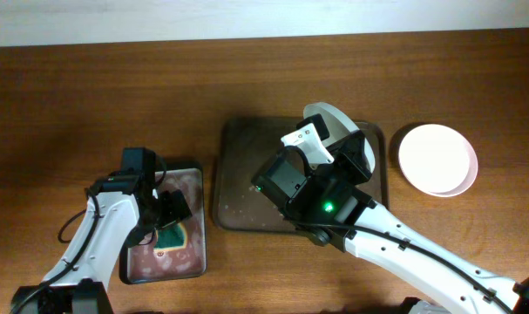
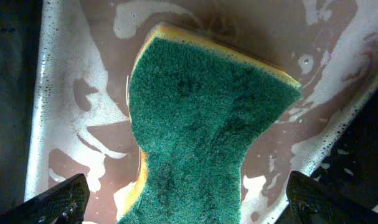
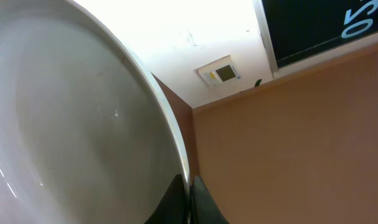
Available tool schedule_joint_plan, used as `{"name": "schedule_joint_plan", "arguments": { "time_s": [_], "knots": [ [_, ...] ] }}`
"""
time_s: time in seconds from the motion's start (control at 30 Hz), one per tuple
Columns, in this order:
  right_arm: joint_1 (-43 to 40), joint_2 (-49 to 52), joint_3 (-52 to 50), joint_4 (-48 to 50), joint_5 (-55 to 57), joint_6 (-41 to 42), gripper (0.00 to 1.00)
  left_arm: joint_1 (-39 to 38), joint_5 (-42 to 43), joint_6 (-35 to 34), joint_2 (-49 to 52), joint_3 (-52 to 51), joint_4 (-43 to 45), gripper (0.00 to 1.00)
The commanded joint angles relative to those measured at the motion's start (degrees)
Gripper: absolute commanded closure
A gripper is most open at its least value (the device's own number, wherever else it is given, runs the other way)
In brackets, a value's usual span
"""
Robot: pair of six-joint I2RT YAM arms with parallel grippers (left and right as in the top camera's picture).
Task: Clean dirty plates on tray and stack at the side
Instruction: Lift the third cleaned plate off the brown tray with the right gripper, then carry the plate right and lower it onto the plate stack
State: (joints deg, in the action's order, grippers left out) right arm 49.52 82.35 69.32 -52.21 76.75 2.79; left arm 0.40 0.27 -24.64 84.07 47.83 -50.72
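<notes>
Over the tray, the right gripper is pinching a plate by the rim, tilting it (likely for scrubbing). The left gripper is hanging open, empty, above the soaking sponge.

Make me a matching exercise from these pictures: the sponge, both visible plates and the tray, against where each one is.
1 sponge
2 gripped plate
3 other plate
4 tray

A flat on the table, at far right
B in foamy water in the metal pan
C tilted above the tray
D under the right arm

Pairs: 1-B, 2-C, 3-A, 4-D
</notes>
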Motion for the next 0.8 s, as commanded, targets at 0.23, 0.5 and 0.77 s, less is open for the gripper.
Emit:
{"name": "schedule_joint_plan", "arguments": {
  "time_s": [0.23, 0.5, 0.77],
  "knots": [
    [0.4, -0.6, 0.9, 0.1, 2.6, 0.4, 0.96, 0.2, 0.6, 0.3, -1.0, 0.2, 0.0, 0.01],
    [0.4, -0.6, 0.9, 0.2, 2.6, 0.5, 0.96, 0.1, 0.6, 0.3, -1.0, 0.2, 0.0, 0.01],
    [-2.5, -0.7, 0.9, 2.1, -3.7, 3.3, 0.96, 0.2, 0.6, 0.3, -1.0, 0.2, 0.0, 0.01]
  ]
}}
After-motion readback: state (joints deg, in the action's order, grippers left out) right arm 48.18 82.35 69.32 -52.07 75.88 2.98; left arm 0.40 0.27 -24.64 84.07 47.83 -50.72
